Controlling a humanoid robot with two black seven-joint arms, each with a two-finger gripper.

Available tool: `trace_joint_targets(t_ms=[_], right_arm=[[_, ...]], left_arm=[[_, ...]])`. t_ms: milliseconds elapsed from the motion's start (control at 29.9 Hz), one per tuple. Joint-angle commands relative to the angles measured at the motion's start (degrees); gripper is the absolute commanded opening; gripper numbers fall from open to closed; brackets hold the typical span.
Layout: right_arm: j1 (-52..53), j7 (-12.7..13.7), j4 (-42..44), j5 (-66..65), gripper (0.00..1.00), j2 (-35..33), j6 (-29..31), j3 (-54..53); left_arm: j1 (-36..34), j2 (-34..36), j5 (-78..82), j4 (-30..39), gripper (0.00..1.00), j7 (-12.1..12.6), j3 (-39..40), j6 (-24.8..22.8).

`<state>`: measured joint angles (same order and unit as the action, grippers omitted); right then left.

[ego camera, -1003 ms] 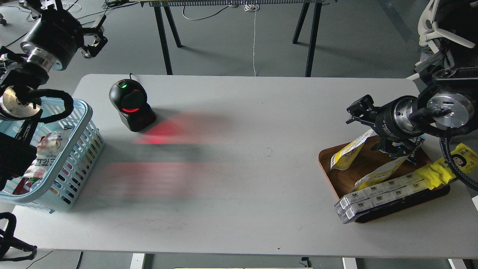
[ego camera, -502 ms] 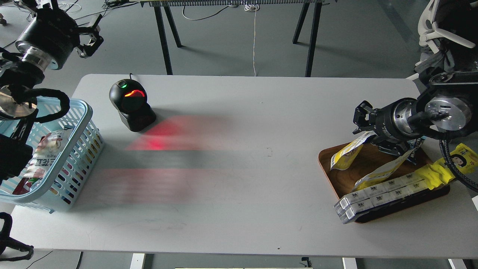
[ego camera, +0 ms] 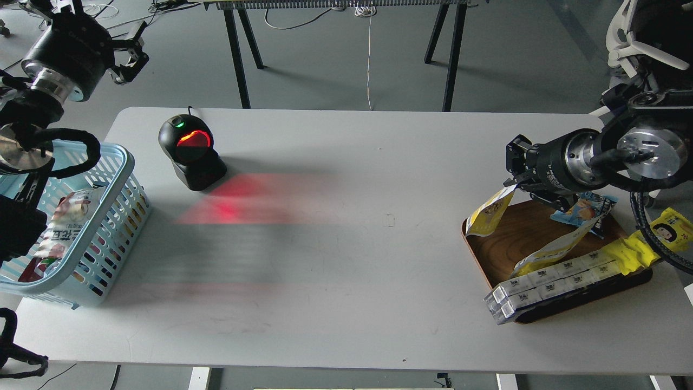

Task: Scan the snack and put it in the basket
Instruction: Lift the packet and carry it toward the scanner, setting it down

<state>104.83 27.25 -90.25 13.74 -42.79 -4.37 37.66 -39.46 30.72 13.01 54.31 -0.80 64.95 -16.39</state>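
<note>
The snack (ego camera: 489,212), a yellow stand-up pouch with a white top, hangs by its top edge from my right gripper (ego camera: 513,169). The gripper is shut on it and holds it over the left edge of the wooden tray (ego camera: 506,254). A second, similar yellow pouch (ego camera: 552,248) leans on its edge in the tray. The light blue basket (ego camera: 116,154) stands at the table's left edge with a red and white pack (ego camera: 65,219) inside. My left gripper (ego camera: 129,54) is open and empty, high beyond the table's far left corner, behind the basket.
A black barcode scanner (ego camera: 190,151) stands at the back left, casting red light on the table. The tray also holds a small blue snack bag (ego camera: 584,208), a long yellow pack with a cartoon face (ego camera: 652,242) and white boxes (ego camera: 547,281).
My right gripper closed on the pouch's top and lifted it up and to the left, off the tray. My left arm drew back slightly.
</note>
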Motion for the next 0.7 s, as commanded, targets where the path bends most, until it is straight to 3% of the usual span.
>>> trace_joint_targets(t_ms=[0, 301, 669], right_arm=[[3.3, 0.2, -0.1, 0.3, 0.00, -1.1, -0.2, -2.4], [5.8, -1.1, 0.6, 1.3, 0.00, 2.3, -4.9, -12.5], [1.8, -2.3, 9.6, 3.8, 0.00, 20.6, -8.5, -17.0]], left_arm=[[0.0, 0.6, 0.0, 0.0, 1.00, 0.0, 0.0, -0.1], [-0.1, 0.8, 0.0, 0.1, 1.00, 0.1, 0.1, 0.0], [-0.2, 0.8, 0.0, 0.2, 1.00, 0.1, 0.1, 0.3]])
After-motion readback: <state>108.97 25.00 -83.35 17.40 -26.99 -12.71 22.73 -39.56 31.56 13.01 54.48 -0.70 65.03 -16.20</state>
